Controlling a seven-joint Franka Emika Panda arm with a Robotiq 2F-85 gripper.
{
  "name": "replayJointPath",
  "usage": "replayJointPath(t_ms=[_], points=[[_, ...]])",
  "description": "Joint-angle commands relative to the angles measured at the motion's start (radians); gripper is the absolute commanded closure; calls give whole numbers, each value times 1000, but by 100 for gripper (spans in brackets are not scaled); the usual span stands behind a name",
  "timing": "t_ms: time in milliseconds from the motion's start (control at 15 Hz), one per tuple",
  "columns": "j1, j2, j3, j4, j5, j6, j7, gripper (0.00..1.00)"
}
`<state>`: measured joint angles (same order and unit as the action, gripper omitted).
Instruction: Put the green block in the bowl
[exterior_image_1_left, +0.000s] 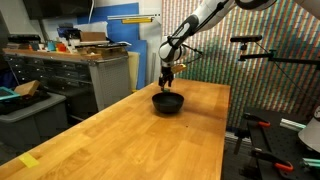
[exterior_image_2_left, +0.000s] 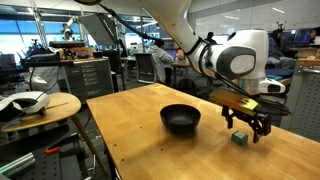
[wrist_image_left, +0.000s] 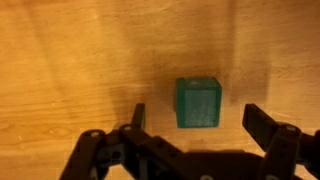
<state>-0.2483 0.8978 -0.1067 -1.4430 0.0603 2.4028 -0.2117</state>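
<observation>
The green block (wrist_image_left: 198, 102) lies on the wooden table, seen from above in the wrist view between my open fingers. In an exterior view it sits at the table's near right (exterior_image_2_left: 240, 138), just under my gripper (exterior_image_2_left: 246, 128), to the right of the black bowl (exterior_image_2_left: 180, 119). The gripper (wrist_image_left: 198, 125) is open and empty, hovering a little above the block. In an exterior view the bowl (exterior_image_1_left: 167, 102) shows at the far end of the table with the gripper (exterior_image_1_left: 167, 84) behind it; the block is partly hidden there.
The wooden table (exterior_image_1_left: 130, 135) stretches toward the camera. A round side table (exterior_image_2_left: 40, 110) with a white object stands beside it. Cabinets and a bench (exterior_image_1_left: 80, 70) stand beyond the table edge. A tripod rig (exterior_image_1_left: 265, 60) stands at the side.
</observation>
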Motion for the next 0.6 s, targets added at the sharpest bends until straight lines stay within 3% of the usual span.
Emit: replayJointPath(t_ms=[0, 67, 133, 267, 533], points=[[-38, 51, 32, 92, -5, -35, -24, 0], [-43, 58, 36, 102, -3, -41, -26, 0], [-46, 64, 40, 109, -2, -46, -29, 25], [-52, 72, 46, 122, -1, -54, -32, 32], [-54, 70, 52, 132, -2, -72, -33, 65]])
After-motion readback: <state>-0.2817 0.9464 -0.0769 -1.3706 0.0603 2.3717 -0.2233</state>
